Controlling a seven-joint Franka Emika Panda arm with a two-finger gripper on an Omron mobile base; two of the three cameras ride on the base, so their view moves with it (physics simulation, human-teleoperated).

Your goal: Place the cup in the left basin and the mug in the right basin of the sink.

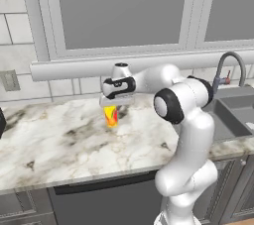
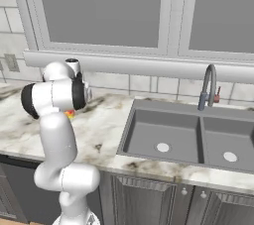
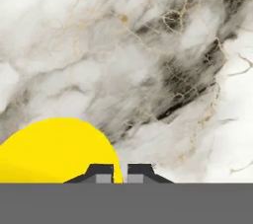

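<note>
cup (image 1: 111,116), small, yellow and without a handle, stands on the marble counter (image 1: 54,144) well left of the sink (image 2: 188,137), right under my hand (image 1: 112,106). my hand is closed almost all the way, and in the hand view the two tips sit close together over the cup's wall (image 3: 57,149), one inside and one outside, so i judge i have it pinched by the rim. it looks light and stiff, with a smooth side that could slip or swing in such a thin pinch, so i would lift it slowly and keep it upright. my left base view shows the cup's red-orange patch and its place under my hand; my right base view shows the left basin (image 2: 158,137) and right basin (image 2: 229,144), where my arm covers most of the cup.
</note>
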